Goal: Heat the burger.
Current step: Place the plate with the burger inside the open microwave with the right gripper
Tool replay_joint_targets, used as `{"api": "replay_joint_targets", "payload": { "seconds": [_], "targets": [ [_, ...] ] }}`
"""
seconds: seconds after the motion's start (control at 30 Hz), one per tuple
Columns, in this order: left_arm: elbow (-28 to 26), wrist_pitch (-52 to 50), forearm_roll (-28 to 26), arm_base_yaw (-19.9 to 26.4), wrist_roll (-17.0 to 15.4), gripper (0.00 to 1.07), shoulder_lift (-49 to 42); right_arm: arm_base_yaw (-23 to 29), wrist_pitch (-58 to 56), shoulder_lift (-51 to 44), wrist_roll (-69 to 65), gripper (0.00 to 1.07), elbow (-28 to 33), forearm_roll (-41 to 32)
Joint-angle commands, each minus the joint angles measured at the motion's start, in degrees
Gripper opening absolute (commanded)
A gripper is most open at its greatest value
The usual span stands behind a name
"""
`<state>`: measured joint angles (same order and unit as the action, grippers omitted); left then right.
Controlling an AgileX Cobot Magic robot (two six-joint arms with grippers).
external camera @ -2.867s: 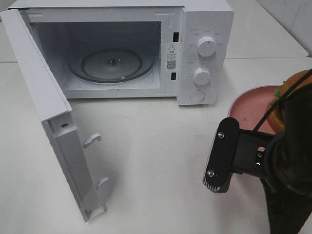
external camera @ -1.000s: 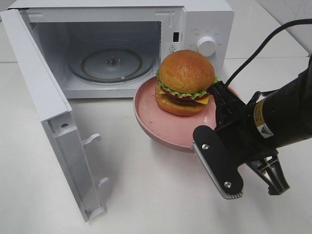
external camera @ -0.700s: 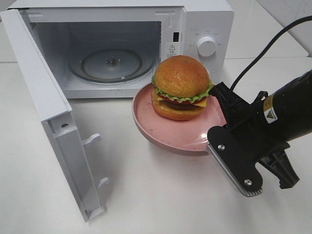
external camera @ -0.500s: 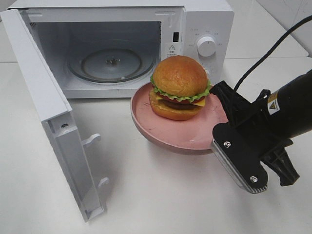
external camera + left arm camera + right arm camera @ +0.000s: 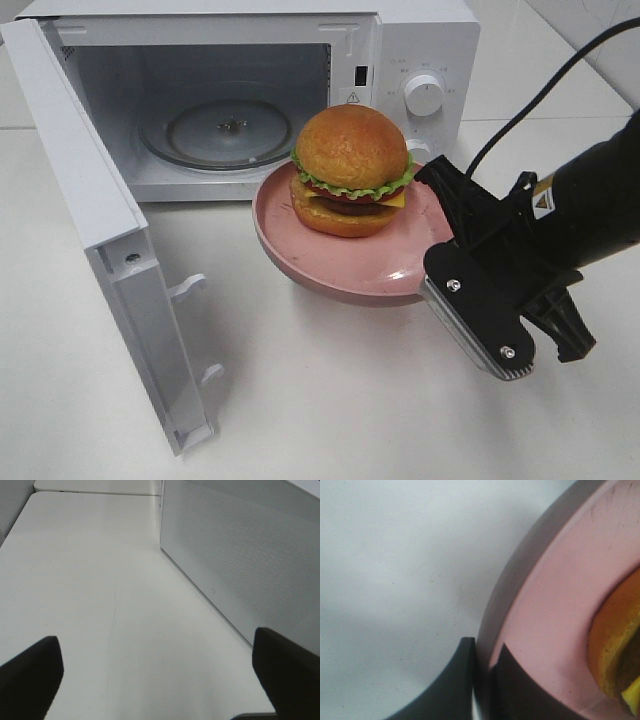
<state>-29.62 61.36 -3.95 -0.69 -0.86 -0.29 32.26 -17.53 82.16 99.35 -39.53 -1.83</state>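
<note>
The burger (image 5: 350,170), with a golden bun, lettuce frill and dark patty, sits on a pink plate (image 5: 372,268). The plate is held off the table, in front of the lower right corner of the microwave's open mouth. My right gripper (image 5: 438,228) is shut on the plate's right rim. The right wrist view shows its fingertips (image 5: 465,652) pinching the pink rim (image 5: 540,610), with the burger's edge (image 5: 612,640) beside them. My left gripper (image 5: 157,680) is open over bare table and holds nothing. It is outside the exterior view.
The white microwave (image 5: 420,100) stands at the back with a glass turntable (image 5: 230,130) inside. Its door (image 5: 90,220) is swung wide open toward the front left. In the left wrist view a white perforated panel (image 5: 240,555) runs alongside the left gripper.
The right gripper has carried the plate and burger leftward and slightly back, toward the microwave opening. Earlier still, the plate was at the far right. The left gripper has not changed.
</note>
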Motion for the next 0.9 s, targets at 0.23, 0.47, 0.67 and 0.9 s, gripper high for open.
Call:
{"api": "replay_joint_targets", "payload": {
  "seconds": [0.23,0.47,0.67,0.9],
  "targets": [
    [0.11,-0.06,0.11,-0.11,0.00,0.98,-1.03,3.78,2.58,4.70,0.63,0.00,-7.22,-0.17],
    [0.11,-0.06,0.11,-0.11,0.00,0.98,-1.03,5.67,0.86,9.51,0.57,0.00,-12.03,0.29],
    [0.11,-0.06,0.11,-0.11,0.00,0.98,-1.03,5.96,-2.64,13.69,0.57,0.00,-17.82,0.69],
    [0.11,-0.06,0.11,-0.11,0.00,0.98,-1.03,5.96,-6.82,18.11,0.29,0.00,-25.10,0.86]
  ]
}}
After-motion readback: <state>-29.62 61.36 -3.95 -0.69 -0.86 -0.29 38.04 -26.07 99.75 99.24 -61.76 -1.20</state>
